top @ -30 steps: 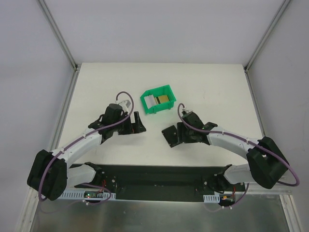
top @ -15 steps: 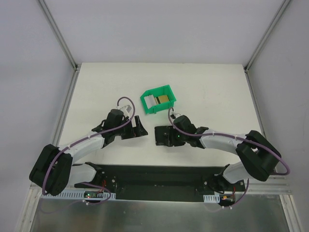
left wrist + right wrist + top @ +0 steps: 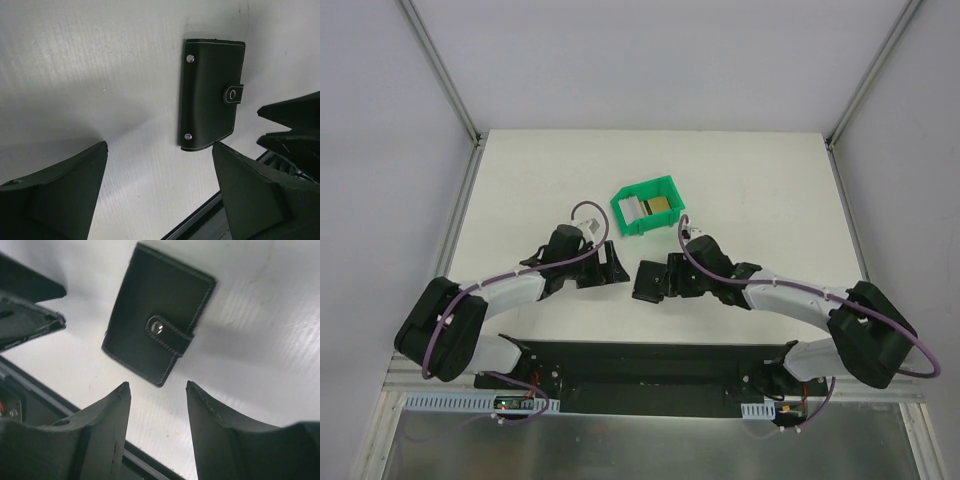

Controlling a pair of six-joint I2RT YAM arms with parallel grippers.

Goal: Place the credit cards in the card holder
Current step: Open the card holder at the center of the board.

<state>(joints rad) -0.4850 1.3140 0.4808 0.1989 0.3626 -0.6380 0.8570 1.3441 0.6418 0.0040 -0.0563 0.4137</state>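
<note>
Starting with your left gripper [image 3: 159, 146]: it is spread wide and released, with nothing between the fingers. One fingertip sits just beside a near corner of the card holder [image 3: 210, 95]; you can't tell whether it touches.

Your right gripper [image 3: 157, 385] is spread partway and also released, with nothing clamped. The holder's near corner lines up with the gap between its fingers.

Both grippers are low over the bench [image 3: 770, 190], facing each other near the front edge with the holder between them.

The card holder is black and folded closed, with its tab snapped across one face, and it lies flat on the bench. The left wrist view shows two rivets along one edge.

The green bin [image 3: 642, 188] sits farther back, well apart from the holder. The credit cards [image 3: 650, 207] lie inside it. You can make out a gold card [image 3: 661, 206] and a white card [image 3: 638, 208] side by side; whether more lie under them can't be told.

Count: two grippers, one holder, one bin, two cards visible.
</note>
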